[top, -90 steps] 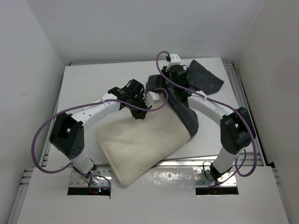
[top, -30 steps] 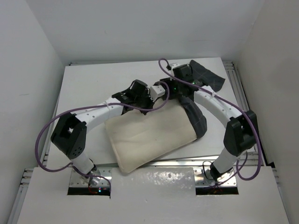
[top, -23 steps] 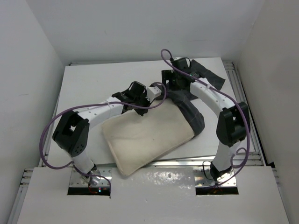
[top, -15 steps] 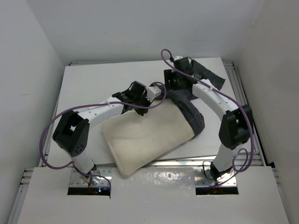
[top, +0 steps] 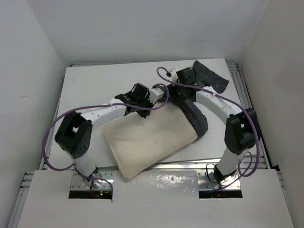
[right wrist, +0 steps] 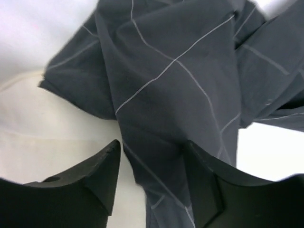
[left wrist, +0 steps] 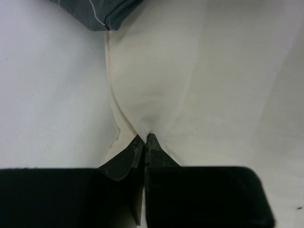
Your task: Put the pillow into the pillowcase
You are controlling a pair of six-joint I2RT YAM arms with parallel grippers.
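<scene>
Change: over the last second the right gripper [right wrist: 152, 145] narrowed its jaws above the pillowcase [top: 195, 118] — judged a fresh grasp for pulling it further on.
Right tool: half-open, astride a pillowcase fold, not visibly clamped.
Left tool: left gripper [left wrist: 145, 142] clenched on the pillow [top: 149, 137] edge.
Pillow: mid-table [top: 85, 85] — only its 3 o'clock end sheathed.

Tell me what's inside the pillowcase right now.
The pillow has its right end tucked inside the pillowcase; the rest lies bare on the table. How far in it reaches is hidden by the dark cloth.
</scene>
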